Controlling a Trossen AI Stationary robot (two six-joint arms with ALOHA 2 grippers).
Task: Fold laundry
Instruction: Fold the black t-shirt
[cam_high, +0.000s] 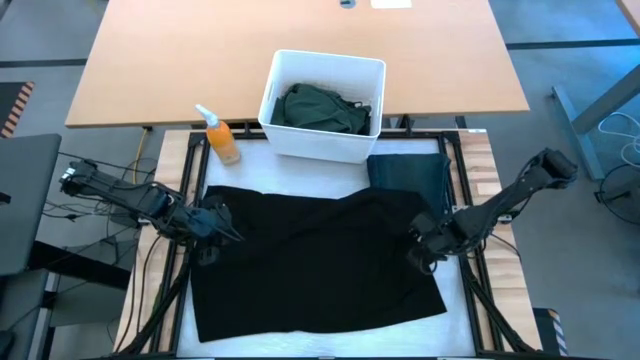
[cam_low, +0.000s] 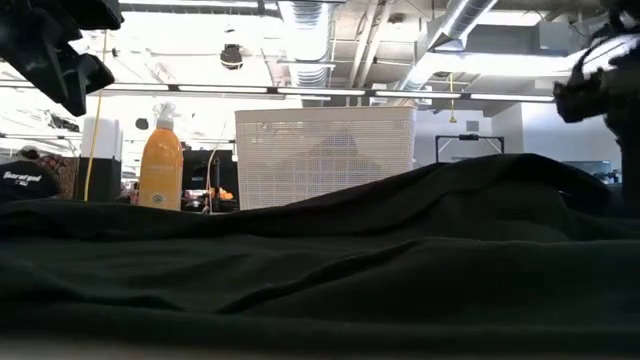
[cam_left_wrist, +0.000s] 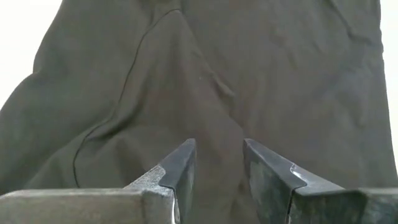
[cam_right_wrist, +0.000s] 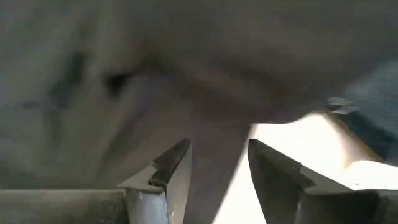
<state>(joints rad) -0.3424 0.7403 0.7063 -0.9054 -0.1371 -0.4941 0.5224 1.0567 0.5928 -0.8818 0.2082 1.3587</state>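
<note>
White padding on my desk (cam_high: 300, 165) carries the black shirt (cam_high: 320, 260) from above, my left end effector (cam_high: 215, 225) and right end effector (cam_high: 425, 250) at its sides; both wrist views show parted, empty fingers, so closing early could pinch only a wrinkle.

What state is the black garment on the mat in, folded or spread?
Spread, not neatly folded: the black garment lies wide across the mat between both pincers, with an uneven top edge. Whether it is doubled over, cannot tell.
</note>
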